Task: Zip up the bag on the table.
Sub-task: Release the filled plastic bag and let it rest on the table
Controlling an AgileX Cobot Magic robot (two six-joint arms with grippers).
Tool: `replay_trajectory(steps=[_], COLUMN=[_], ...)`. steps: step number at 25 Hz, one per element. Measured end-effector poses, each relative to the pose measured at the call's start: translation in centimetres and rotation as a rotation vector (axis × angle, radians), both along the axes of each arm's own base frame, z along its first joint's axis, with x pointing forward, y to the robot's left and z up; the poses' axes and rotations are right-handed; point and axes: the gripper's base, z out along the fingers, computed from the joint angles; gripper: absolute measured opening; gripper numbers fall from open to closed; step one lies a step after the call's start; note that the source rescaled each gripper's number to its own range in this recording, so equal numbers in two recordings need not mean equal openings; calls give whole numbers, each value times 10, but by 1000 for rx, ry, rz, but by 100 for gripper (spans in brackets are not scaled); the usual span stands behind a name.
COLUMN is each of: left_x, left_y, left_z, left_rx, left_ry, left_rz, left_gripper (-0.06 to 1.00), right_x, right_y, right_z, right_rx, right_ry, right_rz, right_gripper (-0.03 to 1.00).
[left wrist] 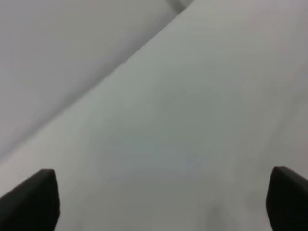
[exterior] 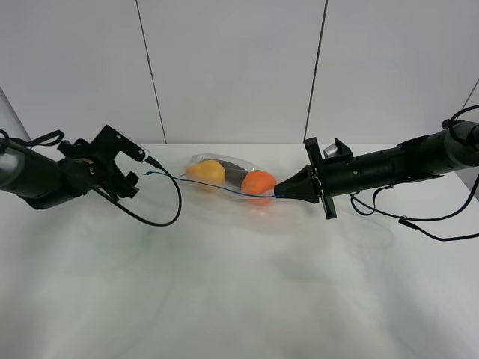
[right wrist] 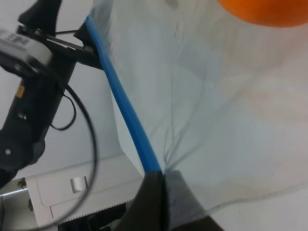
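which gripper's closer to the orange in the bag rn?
Right. The right gripper is shut on the blue zipper strip right beside the orange; left gripper is open, past the pear at the strip's other end.

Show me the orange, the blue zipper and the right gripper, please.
orange [exterior: 259, 182], high camera, middle of its visible skin.
zipper [right wrist: 126, 114], right wrist camera, midway along the blue strip.
right gripper [exterior: 278, 192], high camera, fingertips shut on the zipper's end.

Black arms [exterior: 378, 170], tapered black right hand [exterior: 278, 193], looping cables [exterior: 171, 213].
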Motion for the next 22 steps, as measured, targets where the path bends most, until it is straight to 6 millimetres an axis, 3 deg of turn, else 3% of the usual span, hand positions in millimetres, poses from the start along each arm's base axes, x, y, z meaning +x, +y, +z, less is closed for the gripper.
replay_trajectory(steps=[5, 12, 17, 22], left_x=[3, 21, 25, 18], left_y=[25, 36, 28, 39], left_z=[-7, 15, 38, 50], left_rx=[-286, -522, -615, -587], left_ry=[153, 418, 612, 782], left_rz=[148, 153, 151, 385], left_gripper=[100, 100, 100, 100], right_x=[0, 0, 0, -1], right_y=[0, 0, 0, 1], right_z=[0, 0, 0, 1], right_rx=[2, 2, 4, 16], right_ry=[2, 2, 3, 6], right_rz=[0, 0, 3, 13], right_gripper=[0, 0, 0, 0])
